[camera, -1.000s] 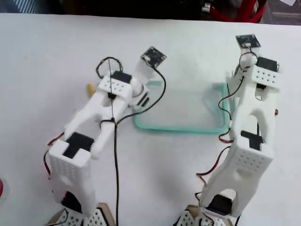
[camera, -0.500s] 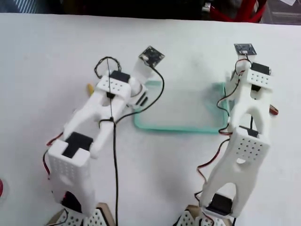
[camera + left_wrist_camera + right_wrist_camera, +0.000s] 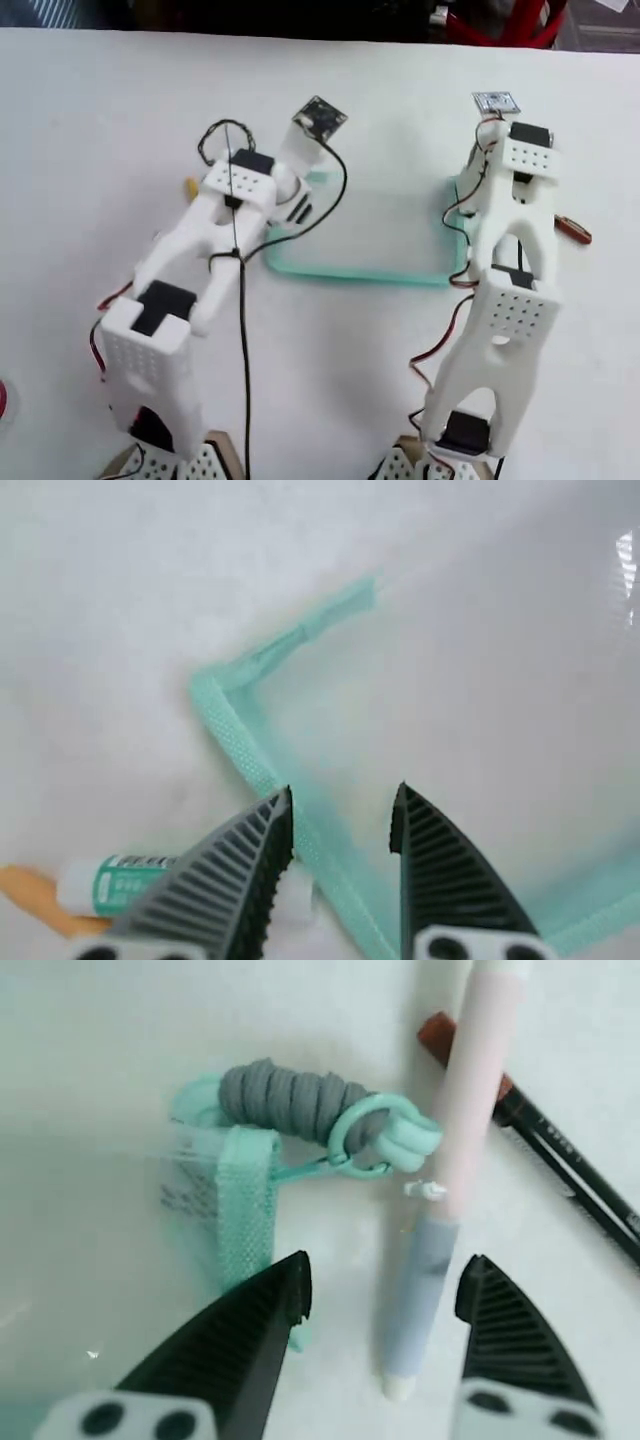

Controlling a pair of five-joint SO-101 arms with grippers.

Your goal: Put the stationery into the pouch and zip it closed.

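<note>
The clear pouch [image 3: 385, 232] with teal edging lies flat between the two arms. My left gripper [image 3: 340, 802] stands open just over the pouch's teal corner edge [image 3: 228, 730]; in the high view its dark fingers [image 3: 301, 211] sit at the pouch's left end. A white tube with an orange piece beside it lies just outside that edge. My right gripper [image 3: 388, 1272] is open at the pouch's right end, over a pink and grey pen [image 3: 445, 1175]. The teal zipper pull with a grey cord [image 3: 330, 1110] lies beside that pen. A dark pen with a brown end [image 3: 545, 1135] lies farther out.
A small yellow-orange piece [image 3: 192, 187] lies on the white table [image 3: 100, 120] left of the left arm. The brown-ended pen [image 3: 572, 229] shows right of the right arm. Black cables [image 3: 243, 300] trail along the left arm.
The right arm has swung left toward the pouch's right end, uncovering the brown-ended pen. The pouch's near-left corner has shifted left a little. The left arm has barely moved.
</note>
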